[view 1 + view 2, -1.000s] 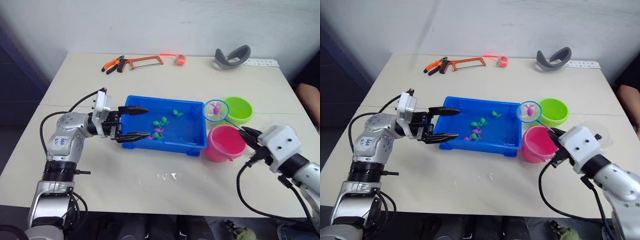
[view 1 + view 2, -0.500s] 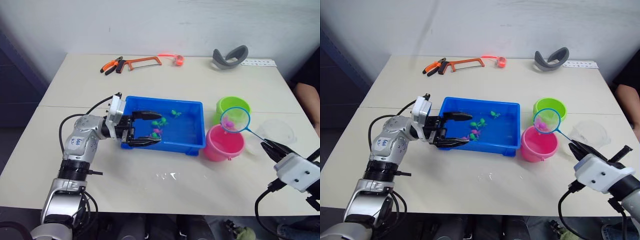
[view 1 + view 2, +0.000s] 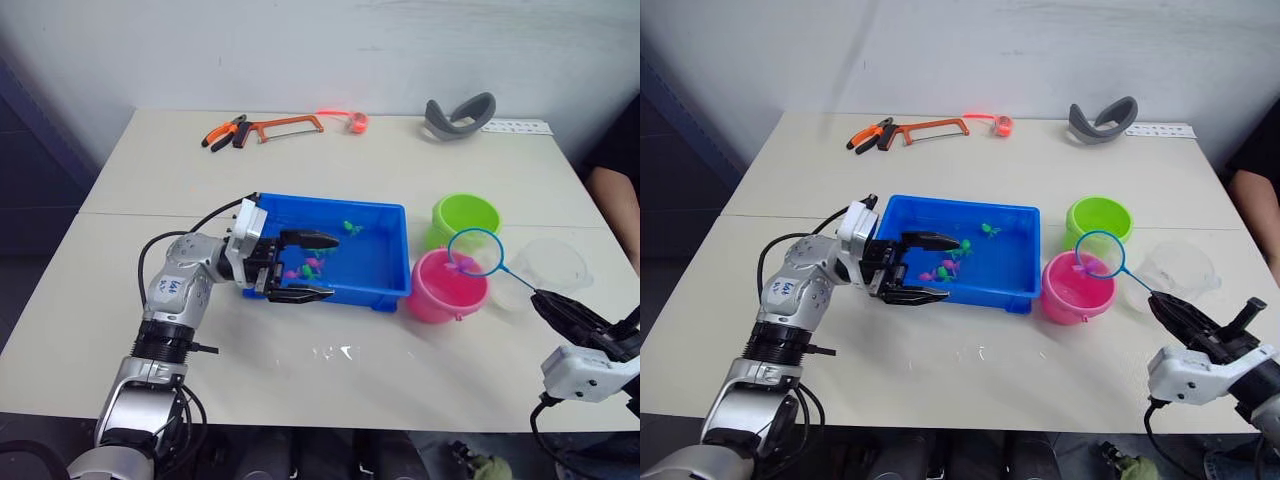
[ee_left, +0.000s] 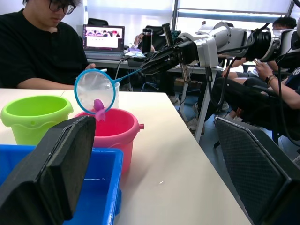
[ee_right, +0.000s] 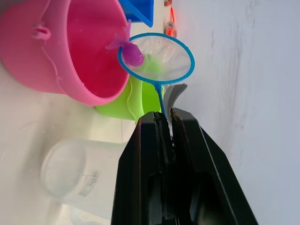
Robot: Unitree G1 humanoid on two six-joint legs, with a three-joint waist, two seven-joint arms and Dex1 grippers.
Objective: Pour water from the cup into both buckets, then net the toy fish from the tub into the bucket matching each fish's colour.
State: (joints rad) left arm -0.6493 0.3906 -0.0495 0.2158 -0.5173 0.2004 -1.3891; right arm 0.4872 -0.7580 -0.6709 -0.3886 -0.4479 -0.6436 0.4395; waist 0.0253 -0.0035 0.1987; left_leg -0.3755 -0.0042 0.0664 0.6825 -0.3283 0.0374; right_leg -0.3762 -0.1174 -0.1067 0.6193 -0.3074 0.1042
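The blue tub (image 3: 370,293) holds water and several green and pink toy fish (image 3: 312,263). My left gripper (image 3: 334,267) is open, one finger over the tub's near-left corner and one outside its front wall. To the right of the tub stand the pink bucket (image 3: 440,295) and, behind it, the green bucket (image 3: 465,215). My right gripper (image 3: 545,300) is shut on the handle of the net (image 3: 475,252). The hoop hangs over the pink bucket's right rim with a pink fish (image 5: 129,51) in the mesh. The clear cup (image 3: 555,265) stands right of the buckets.
A hacksaw (image 3: 285,124), orange pliers (image 3: 225,130), a small red-orange item (image 3: 355,119) and a grey curved band (image 3: 460,113) lie along the table's far edge. A person's arm (image 3: 615,200) shows at the right edge. Water drops (image 3: 335,352) dot the table before the tub.
The net with the pink fish has moved from beside the tub to the pink bucket, as my right arm drew back. My left gripper slid right along the tub's front.
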